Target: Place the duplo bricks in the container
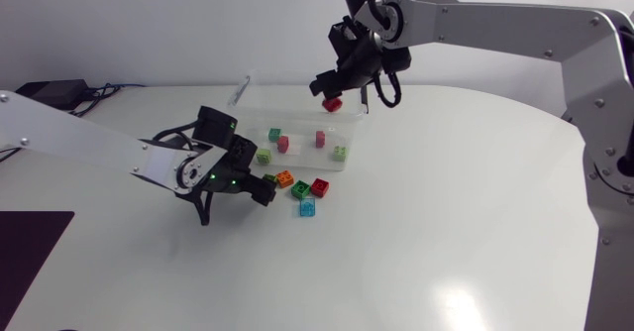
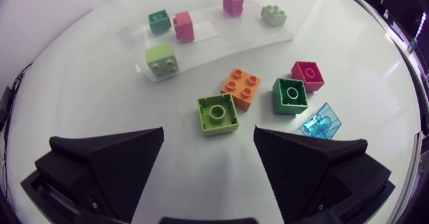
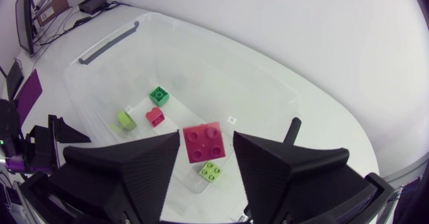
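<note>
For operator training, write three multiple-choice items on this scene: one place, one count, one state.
1. Where is the red brick in the right hand? A above the container; B lying inside it; C lying beside it.
2. How many bricks lie on the table outside the container? A three; B five; C eight.
3. The left hand is: A open; B shut on a brick; C hidden from every view.
1A, held over the container; 2B, the left wrist view shows five; 3A, its fingers stand apart, gripping nothing.
</note>
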